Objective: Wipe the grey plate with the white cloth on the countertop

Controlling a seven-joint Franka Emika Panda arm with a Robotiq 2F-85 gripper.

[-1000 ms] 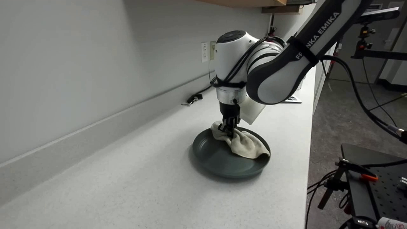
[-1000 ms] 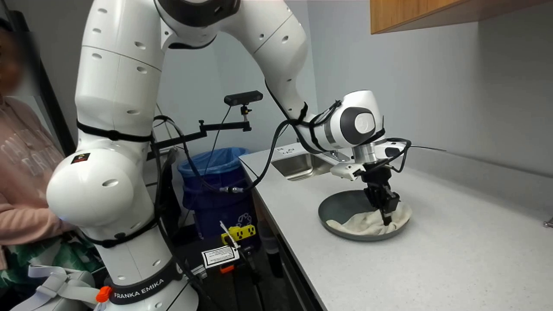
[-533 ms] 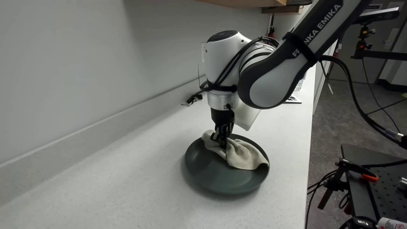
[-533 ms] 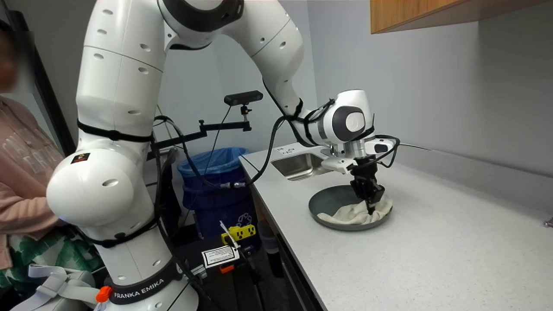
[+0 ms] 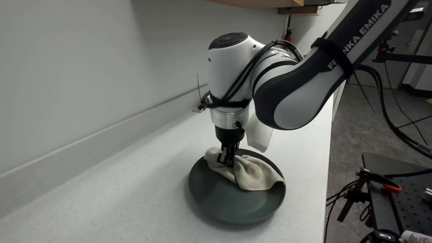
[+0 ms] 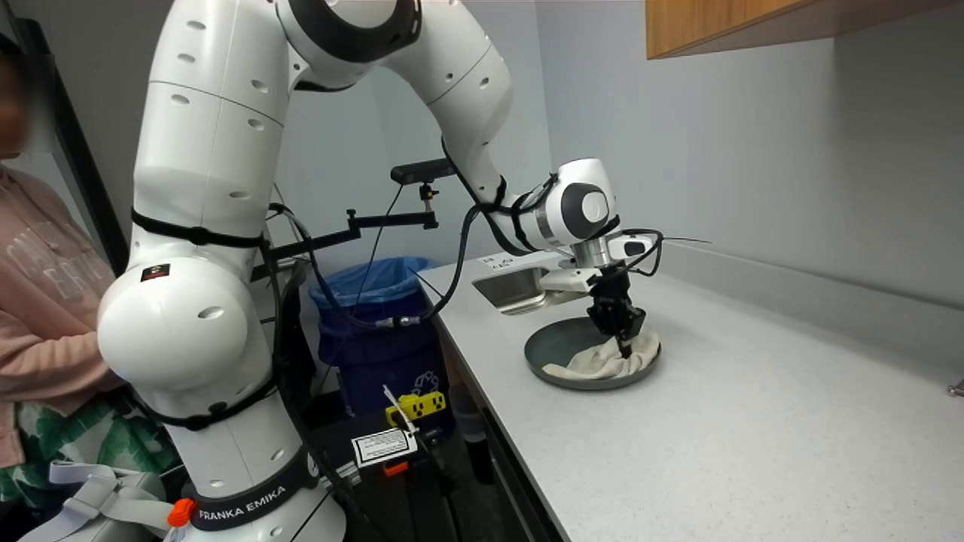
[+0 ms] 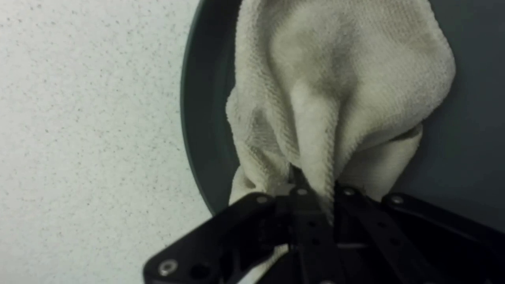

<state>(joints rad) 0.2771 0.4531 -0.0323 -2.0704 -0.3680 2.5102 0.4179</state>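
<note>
Because nothing visible anchors the grey dinner plate (image 5: 233,204) to the smooth counter (image 5: 128,202), on which it rests beneath the pincer (image 7: 320,185), a wiping stroke may well drag the plate along instead of rubbing its surface, and a long stroke could carry it towards the counter's front edge. A second hazard, likewise inferred, is the raised rim (image 7: 197,118), near the pincer in the wrist view: should the white terry cloth (image 7: 335,90) snag there, the plate might tip. The pincer is clenched, its jaws pressed together about a narrow fold of the cloth that rises between them; so slender a hold could slip under a hard pull. The remainder of the cloth lies crumpled in the plate, below the pincer and to both sides of it, with bare plate showing beside it in both exterior views.
</note>
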